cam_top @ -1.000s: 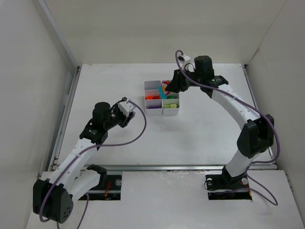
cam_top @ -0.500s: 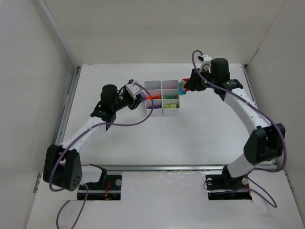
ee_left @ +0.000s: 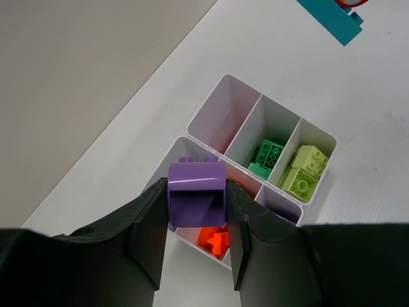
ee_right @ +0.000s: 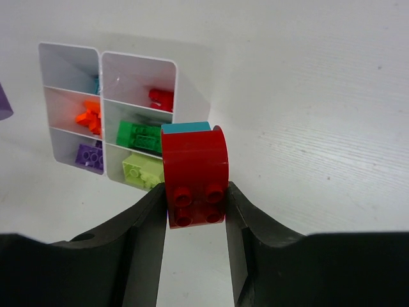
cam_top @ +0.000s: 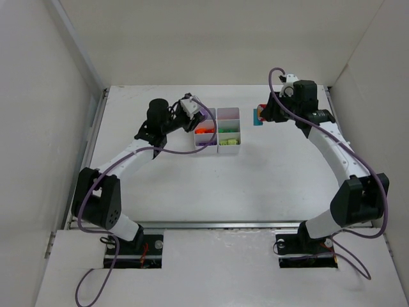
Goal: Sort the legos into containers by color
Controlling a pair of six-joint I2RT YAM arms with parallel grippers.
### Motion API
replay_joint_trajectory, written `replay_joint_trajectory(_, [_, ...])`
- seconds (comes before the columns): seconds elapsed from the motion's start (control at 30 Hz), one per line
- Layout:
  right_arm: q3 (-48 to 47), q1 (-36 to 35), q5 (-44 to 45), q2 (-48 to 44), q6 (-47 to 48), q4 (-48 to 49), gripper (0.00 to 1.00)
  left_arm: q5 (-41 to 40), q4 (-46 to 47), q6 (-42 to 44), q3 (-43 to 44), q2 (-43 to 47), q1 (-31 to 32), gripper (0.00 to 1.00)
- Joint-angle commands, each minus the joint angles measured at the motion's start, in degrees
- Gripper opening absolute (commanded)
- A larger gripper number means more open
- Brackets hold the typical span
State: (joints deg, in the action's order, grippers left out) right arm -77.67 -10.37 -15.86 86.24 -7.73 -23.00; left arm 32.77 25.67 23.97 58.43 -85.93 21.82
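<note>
We see a small white tray [ee_left: 213, 105] of thin, smooth plastic, with six square compartments in two columns and three rows. It sits on a white table [ee_right: 307, 96] whose surface shows a faint ribbed grain.

The bricks are glossy hard plastic with round studs. In the right wrist view one column holds a teal bit [ee_right: 96, 84], orange pieces [ee_right: 88, 116] and purple pieces [ee_right: 89, 154]. The other column holds a red piece [ee_right: 161, 98], a dark green block [ee_right: 140, 135] and lime blocks [ee_right: 144, 170].

The left claw [ee_left: 196, 217] has matte black fingers [ee_left: 147, 243], broad and slightly angular. They are closed narrowly on a purple brick [ee_left: 196, 185]. This brick has a rounded, arched body and two studs on its far edge, and the fingers press on its two sides. The brick hangs above the tray, over the column with the orange pieces.

The right claw [ee_right: 195, 211] stands a little wider and is clamped on a red brick [ee_right: 195, 166], one finger on each flank. The red brick is also curved on one face, and four studs point toward the camera. A teal piece [ee_right: 186, 126] shows just behind its top edge, but we cannot tell how the two are joined. This brick is held above bare table to the right of the tray, near it but apart.
</note>
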Motion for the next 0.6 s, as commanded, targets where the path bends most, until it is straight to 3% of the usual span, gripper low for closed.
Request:
replay_joint_trajectory(0.0, [0.68,0.79,2.32,-1.77,0.08,0.07,0.0,1.77,3.68,0.2,3.26,-0.28,0.5,0.0])
replay_joint_trajectory(0.57, [0.15,0.79,4.61,-1.77,0.61,-0.99,0.0,1.24,3.68,-0.85,3.79,-0.82,1.03,0.0])
